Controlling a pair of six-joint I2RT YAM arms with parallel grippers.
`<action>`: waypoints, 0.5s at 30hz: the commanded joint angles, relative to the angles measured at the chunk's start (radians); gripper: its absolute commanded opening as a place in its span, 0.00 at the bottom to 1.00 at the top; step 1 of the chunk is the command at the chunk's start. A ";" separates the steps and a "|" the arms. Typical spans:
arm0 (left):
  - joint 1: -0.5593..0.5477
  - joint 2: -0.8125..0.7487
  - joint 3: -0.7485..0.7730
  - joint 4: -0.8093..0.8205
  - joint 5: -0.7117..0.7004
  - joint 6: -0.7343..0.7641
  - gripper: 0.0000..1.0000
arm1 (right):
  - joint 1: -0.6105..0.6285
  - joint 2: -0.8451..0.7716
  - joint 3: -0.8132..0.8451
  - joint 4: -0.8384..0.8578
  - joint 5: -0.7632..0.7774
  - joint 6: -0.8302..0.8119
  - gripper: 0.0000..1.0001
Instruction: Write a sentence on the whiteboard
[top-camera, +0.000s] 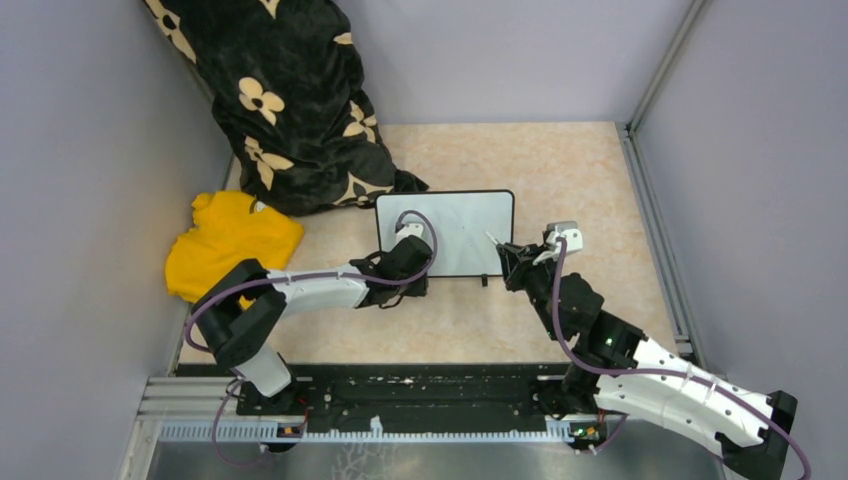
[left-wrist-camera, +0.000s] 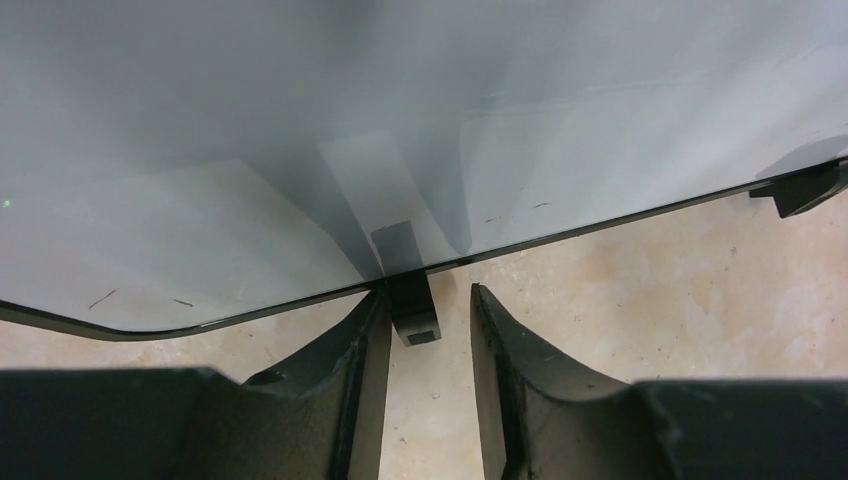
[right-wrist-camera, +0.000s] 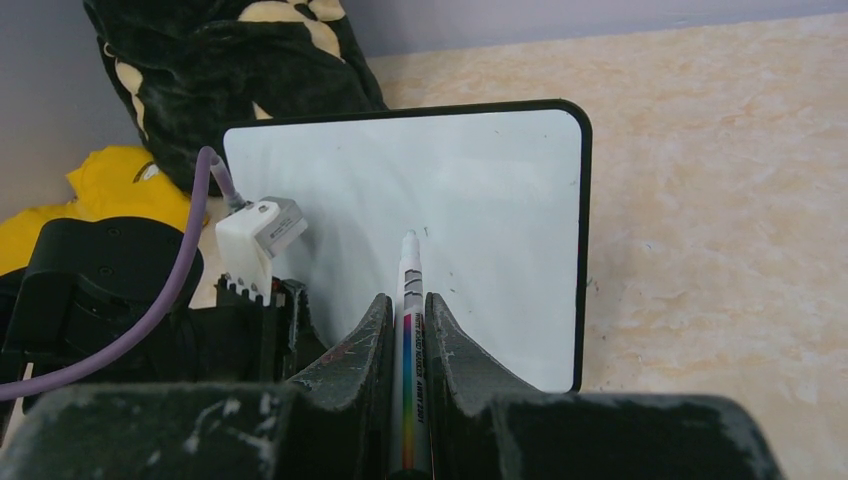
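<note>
Right wrist view is showing one whiteboard (right-wrist-camera: 480, 200) standing just ahead of the right claw (right-wrist-camera: 406, 305), which is clenching one marker (right-wrist-camera: 410, 285), print unreadable; the left claw (left-wrist-camera: 428, 295) is sitting released, jaws apart around one of two feet (left-wrist-camera: 412, 312).

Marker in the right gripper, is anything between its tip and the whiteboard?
Nothing visible. The marker, clamped in the right gripper, points at bare whiteboard; the left gripper straddles a foot on the board's near edge, off to one side.
</note>
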 joint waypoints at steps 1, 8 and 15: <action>-0.016 0.016 0.028 0.016 -0.017 0.006 0.38 | 0.000 -0.002 0.007 0.037 0.014 -0.003 0.00; -0.042 0.021 0.020 -0.001 -0.035 -0.008 0.28 | 0.000 -0.003 0.006 0.034 0.015 0.001 0.00; -0.075 0.012 0.006 -0.009 -0.047 -0.022 0.24 | 0.000 -0.018 0.011 0.031 0.013 0.010 0.00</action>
